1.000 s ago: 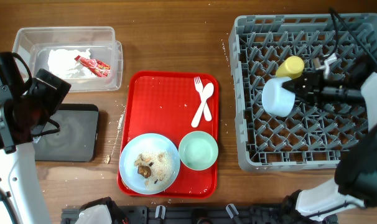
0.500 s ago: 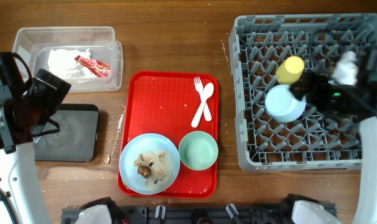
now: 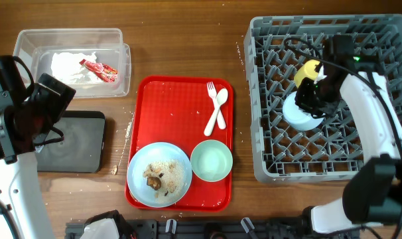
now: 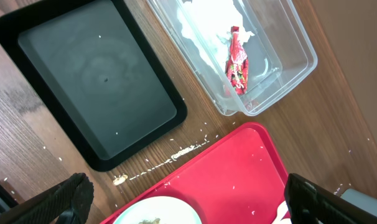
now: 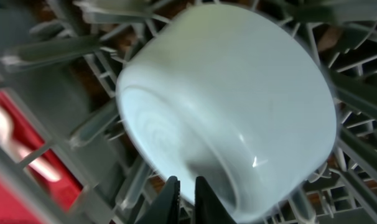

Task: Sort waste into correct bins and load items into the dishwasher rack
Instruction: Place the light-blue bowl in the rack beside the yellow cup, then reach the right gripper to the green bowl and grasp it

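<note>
The light blue bowl [image 3: 300,114] [image 5: 238,106] lies tilted on the pegs of the grey dishwasher rack [image 3: 267,159], next to the yellow cup [image 3: 310,70]. My right gripper [image 3: 308,98] [image 5: 185,193] hovers just off the bowl's base, shut with nothing in it. The left gripper [image 4: 191,205] is open above the table, left of the red tray. The clear tub [image 3: 71,60] holds napkins [image 3: 71,64] and a red wrapper [image 4: 237,68]. The black tray [image 3: 75,143] is bare. A blue plate [image 3: 160,174] carries rice and scraps.
The red tray [image 3: 178,106] also holds a pale green bowl [image 3: 211,160] and a white fork and spoon [image 3: 216,109]. Rice grains dot the wood between the black tray and the red tray. My left arm [image 3: 28,116] stands over the table's left edge.
The right gripper has let go of the light blue bowl, which now rests on the rack's pegs, and its jaws have shut. The right arm has swung round. The left arm has stayed still.
</note>
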### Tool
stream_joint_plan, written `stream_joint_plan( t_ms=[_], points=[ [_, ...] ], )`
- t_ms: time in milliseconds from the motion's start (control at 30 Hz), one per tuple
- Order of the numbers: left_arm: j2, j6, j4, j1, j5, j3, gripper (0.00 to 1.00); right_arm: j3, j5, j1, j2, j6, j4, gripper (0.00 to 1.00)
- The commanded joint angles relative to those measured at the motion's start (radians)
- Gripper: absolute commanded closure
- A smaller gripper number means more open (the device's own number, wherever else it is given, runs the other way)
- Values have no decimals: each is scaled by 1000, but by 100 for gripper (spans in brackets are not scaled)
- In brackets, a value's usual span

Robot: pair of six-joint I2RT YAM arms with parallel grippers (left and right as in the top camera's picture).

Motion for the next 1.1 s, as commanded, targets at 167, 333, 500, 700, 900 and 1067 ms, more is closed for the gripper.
stream_joint_plan(
  t_ms=[167,333,500,700,900,1067],
  points=[
    [0,2,2,2,-10,1,0,90,245,-21,-4,100,-102,93],
    [0,2,2,2,-10,0,0,177,-241,72,-96,-214,-147,83],
    [0,2,2,2,-10,0,0,156,-346,388,-126,-243,-160,49],
    [0,2,2,2,-10,0,0,33,-137,763,-101,71,48,17],
    [0,2,2,2,-10,1,0,21,68,921,25,525,138,20],
    [0,2,2,2,-10,0,0,21,62,934,188,689,135,26]
  ],
)
